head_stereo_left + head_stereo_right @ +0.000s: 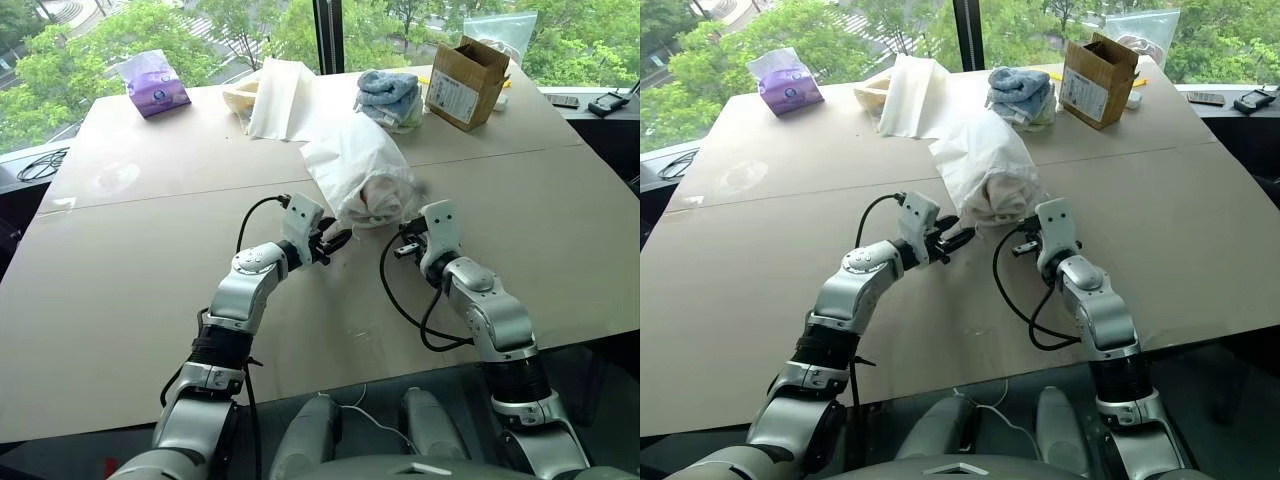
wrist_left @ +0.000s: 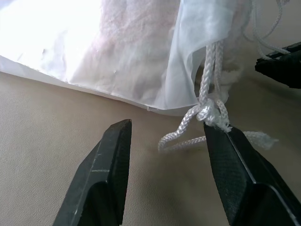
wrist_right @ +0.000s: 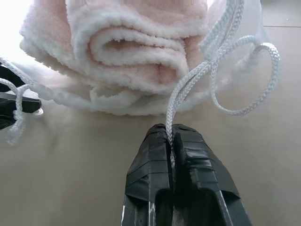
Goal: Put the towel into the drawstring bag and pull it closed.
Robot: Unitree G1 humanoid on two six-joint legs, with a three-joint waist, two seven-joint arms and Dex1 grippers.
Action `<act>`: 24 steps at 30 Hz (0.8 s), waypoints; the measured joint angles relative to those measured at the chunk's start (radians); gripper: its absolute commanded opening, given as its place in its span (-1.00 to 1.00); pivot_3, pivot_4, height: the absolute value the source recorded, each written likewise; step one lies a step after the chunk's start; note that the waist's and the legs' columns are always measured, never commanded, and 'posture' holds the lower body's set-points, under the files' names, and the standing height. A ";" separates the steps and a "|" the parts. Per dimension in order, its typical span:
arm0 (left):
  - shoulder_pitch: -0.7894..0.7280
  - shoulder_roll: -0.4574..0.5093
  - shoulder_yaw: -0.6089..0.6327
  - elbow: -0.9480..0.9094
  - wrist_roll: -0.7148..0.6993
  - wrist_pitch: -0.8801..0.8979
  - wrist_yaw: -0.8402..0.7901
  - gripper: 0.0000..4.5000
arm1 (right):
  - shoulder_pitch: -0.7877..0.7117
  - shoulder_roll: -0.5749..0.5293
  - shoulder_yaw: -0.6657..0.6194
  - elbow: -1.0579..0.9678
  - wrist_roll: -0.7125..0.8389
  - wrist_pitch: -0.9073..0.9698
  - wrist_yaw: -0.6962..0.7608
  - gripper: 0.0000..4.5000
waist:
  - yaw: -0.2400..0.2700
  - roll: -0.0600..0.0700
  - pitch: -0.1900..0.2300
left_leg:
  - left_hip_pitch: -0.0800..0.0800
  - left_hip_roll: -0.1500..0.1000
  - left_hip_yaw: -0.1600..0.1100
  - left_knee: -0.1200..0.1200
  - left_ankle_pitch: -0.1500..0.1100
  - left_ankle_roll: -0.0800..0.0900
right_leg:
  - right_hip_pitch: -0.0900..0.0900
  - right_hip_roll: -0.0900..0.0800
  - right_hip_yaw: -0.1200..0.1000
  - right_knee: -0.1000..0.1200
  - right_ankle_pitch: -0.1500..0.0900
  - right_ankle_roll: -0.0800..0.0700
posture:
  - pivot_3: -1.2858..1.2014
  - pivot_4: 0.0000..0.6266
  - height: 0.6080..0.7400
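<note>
Right wrist view: one right gripper [image 3: 171, 136], fingers clamping a braided white cord [image 3: 188, 84]. One left gripper [image 2: 167, 141], fingers standing apart, knotted cord end [image 2: 211, 113] touching one fingertip. One thin white drawstring bag [image 1: 350, 165] lying just beyond both grippers, holding one fluffy towel [image 3: 136, 42]. One cardboard box [image 1: 465, 82] sitting farthest.

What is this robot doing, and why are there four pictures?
It is a robot with two arms. Two pictures come from cameras in its head, looking down at a table. The other two come from cameras on its wrists, right behind each tool. A white bag lies on the table with a fluffy towel inside. The right tool is shut on a cord of the bag. The left tool is open beside the other cord, not gripping it. Further back lie a box, blue towels and tissues.
</note>
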 measured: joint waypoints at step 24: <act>-0.010 -0.047 0.073 0.042 0.039 -0.047 0.151 -0.95 | 0.007 0.013 -0.037 0.002 -0.034 -0.021 -0.070 -1.00 | 0.001 0.000 0.000 | 0.000 0.000 0.000 0.000 0.000 0.000 | 0.000 0.000 0.000 0.000 0.000 0.000 | 0.03 -0.52 1.00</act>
